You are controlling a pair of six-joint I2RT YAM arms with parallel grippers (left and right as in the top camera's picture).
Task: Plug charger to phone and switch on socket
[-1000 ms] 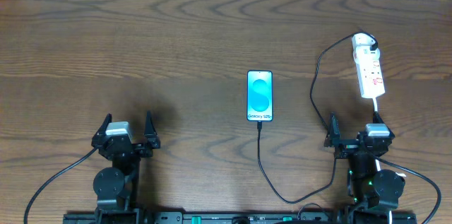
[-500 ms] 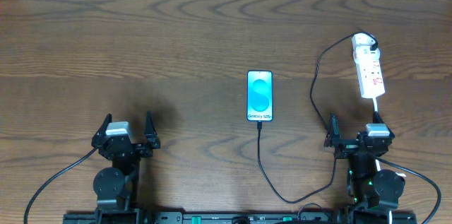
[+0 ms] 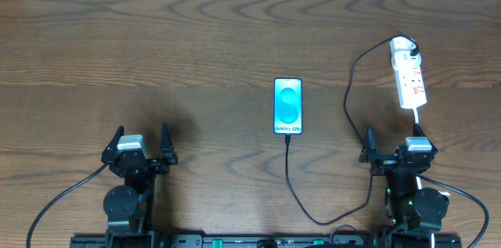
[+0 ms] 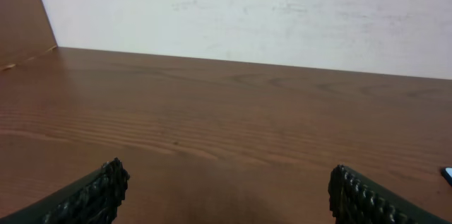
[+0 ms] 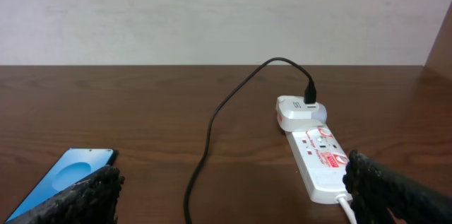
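Note:
The phone (image 3: pixel 287 106) lies flat mid-table, blue-cyan screen up; it also shows at the lower left of the right wrist view (image 5: pixel 67 174). The black charger cable (image 3: pixel 288 171) runs from the phone's near end, loops along the front edge, and rises to the adapter on the white socket strip (image 3: pixel 409 73) at the right; the cable (image 5: pixel 212 128) and strip (image 5: pixel 314 153) show in the right wrist view. My left gripper (image 3: pixel 141 145) is open and empty at the front left, also in its wrist view (image 4: pixel 226 192). My right gripper (image 3: pixel 391 148) is open and empty, just in front of the strip (image 5: pixel 229 192).
A white cord (image 3: pixel 416 119) leaves the strip's near end toward my right arm. A pale wall (image 5: pixel 212 12) stands beyond the table's far edge. The wooden table (image 3: pixel 156 60) spreads left and back.

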